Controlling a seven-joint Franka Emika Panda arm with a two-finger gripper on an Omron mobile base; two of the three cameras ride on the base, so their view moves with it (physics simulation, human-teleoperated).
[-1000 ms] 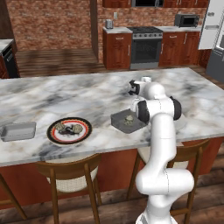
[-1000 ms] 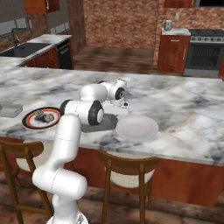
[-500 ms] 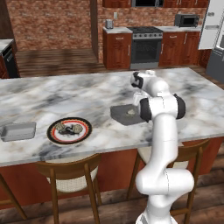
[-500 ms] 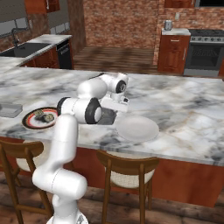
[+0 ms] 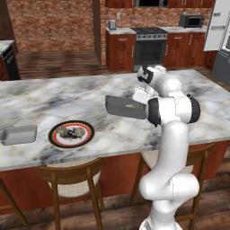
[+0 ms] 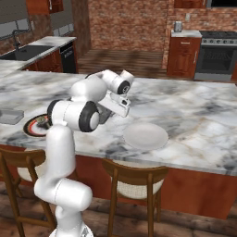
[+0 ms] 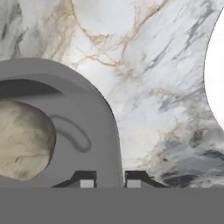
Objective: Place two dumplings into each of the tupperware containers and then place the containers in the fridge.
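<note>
The gripper (image 7: 110, 178) pinched the rim of a grey tub (image 5: 126, 107), its fingertips (image 7: 86, 179) close together on the wall. The tub hung tilted just above the marble counter (image 5: 54, 99), with a dumpling (image 7: 24, 140) inside. Two more dumplings (image 5: 72, 132) lay on the black plate (image 5: 86, 137), and the second tub (image 5: 18, 134) sat at the counter's left end.

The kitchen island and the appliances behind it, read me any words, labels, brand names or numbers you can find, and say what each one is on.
No readable text anywhere.
Round black red-rimmed plate: a pattern, no lettering.
Grey translucent plastic tub held up at the gripper: unmarked.
Smaller grey tub: unmarked.
Dark steel oven and microwave: too small and blurred to show any label.
</note>
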